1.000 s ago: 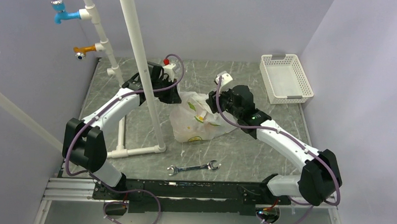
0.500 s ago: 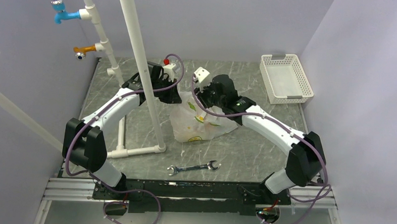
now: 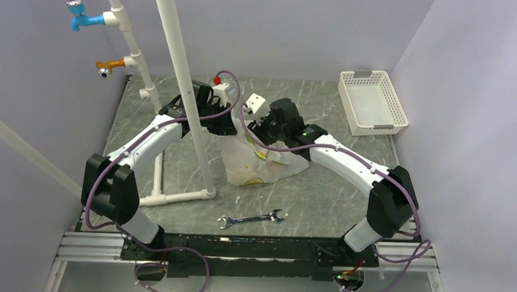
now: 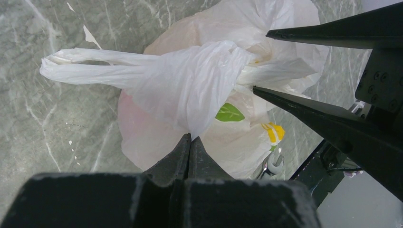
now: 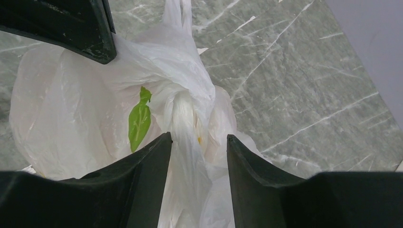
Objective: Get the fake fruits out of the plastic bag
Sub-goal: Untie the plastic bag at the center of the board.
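A wrench (image 3: 253, 219) lies on the surface (image 3: 319, 195), nearer the arm bases than the plastic bag (image 3: 258, 166), which slumps mid-surface. At the bag's far top the left fingers (image 4: 183, 152) are pressed together, pinching its film. The right fingers (image 5: 147, 161) stand apart, straddling its twisted neck. Beyond the bag, to its right, sits a white basket (image 3: 373, 105).

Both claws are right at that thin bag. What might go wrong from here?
The left gripper is shut on thin film of the plastic bag, so pulling may tear it. The right gripper, open around the bag's twisted neck, could clamp it tighter instead of opening it. Both grippers sit very close and might bump.
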Robot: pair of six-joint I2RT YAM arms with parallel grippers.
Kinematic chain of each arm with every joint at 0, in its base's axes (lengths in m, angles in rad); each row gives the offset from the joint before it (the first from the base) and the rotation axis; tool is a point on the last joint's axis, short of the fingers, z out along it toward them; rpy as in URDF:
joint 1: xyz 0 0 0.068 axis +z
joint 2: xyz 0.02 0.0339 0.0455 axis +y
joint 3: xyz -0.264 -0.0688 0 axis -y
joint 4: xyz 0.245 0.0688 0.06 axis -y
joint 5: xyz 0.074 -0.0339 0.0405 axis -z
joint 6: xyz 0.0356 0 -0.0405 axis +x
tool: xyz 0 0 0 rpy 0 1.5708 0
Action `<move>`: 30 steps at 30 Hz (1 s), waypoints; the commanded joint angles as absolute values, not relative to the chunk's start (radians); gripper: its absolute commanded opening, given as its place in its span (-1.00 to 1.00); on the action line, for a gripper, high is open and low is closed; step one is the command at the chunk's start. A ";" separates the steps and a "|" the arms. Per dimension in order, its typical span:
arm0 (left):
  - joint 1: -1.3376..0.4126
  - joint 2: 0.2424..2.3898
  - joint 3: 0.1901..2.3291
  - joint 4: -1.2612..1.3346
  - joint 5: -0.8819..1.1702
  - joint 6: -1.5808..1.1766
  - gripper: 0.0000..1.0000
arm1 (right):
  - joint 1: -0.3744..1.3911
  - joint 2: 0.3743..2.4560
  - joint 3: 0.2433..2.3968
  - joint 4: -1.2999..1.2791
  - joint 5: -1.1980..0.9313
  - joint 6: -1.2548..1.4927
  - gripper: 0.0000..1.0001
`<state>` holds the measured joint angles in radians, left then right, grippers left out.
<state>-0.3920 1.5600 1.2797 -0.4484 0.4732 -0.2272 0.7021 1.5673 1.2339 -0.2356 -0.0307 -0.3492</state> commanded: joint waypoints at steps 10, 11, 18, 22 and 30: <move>-0.388 1.529 1.286 -0.418 0.489 -0.229 -1.00 | 0.726 1.547 1.224 -0.220 0.048 -0.395 0.11; -0.388 1.528 1.286 -0.419 0.488 -0.227 -1.00 | 0.728 1.544 1.216 -0.213 0.065 -0.396 0.12; -0.390 1.525 1.286 -0.421 0.488 -0.226 -1.00 | 0.736 1.512 1.156 -0.144 0.161 -0.368 -0.02; -0.389 1.529 1.285 -0.421 0.477 -0.226 -1.00 | 0.736 1.491 1.133 -0.098 0.165 -0.342 -0.46; -0.389 1.528 1.288 -0.428 0.464 -0.217 -1.00 | 0.736 1.478 1.088 -0.014 0.207 -0.318 -1.00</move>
<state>-0.3920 1.5600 1.2797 -0.4484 0.4725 -0.2268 0.7341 1.5257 1.1027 -0.1062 0.1596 -0.3420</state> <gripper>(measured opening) 0.010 0.031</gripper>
